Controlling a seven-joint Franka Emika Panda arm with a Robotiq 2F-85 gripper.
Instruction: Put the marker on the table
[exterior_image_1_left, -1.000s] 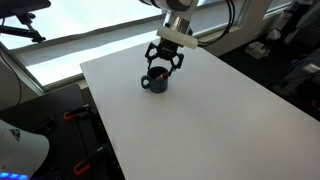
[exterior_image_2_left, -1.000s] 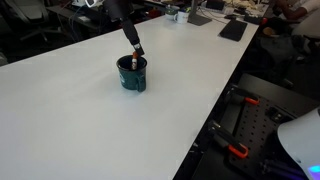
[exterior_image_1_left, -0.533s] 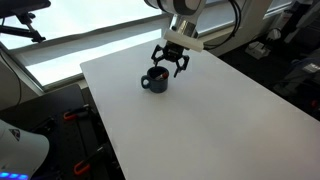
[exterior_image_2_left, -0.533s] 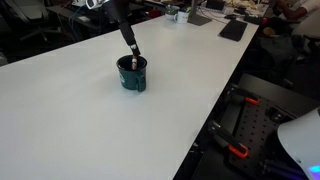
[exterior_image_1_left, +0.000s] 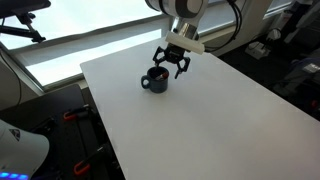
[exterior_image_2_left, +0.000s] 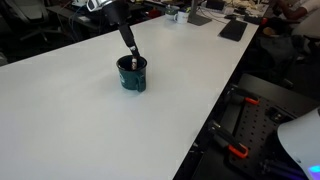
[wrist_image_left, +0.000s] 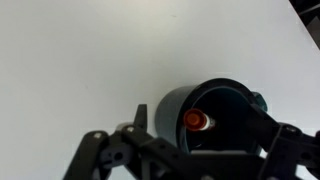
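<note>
Hovering above the mug (exterior_image_1_left: 155, 81) on the table (exterior_image_1_left: 220, 120), the gripper (exterior_image_1_left: 171, 68) straddled the marker (wrist_image_left: 197, 120), whose reddish end we saw within the mug's mouth; it wasn't clamped, the jaws being open.

Layout relative to the jaws of the gripper (exterior_image_1_left: 172, 66): the mug (wrist_image_left: 225, 105) stands on the table (wrist_image_left: 70, 60) below the jaws, the marker (wrist_image_left: 196, 121) stands inside the mug (off-centre, near its wall) about midway between the jaws, and the table extends ahead and to both sides.
</note>
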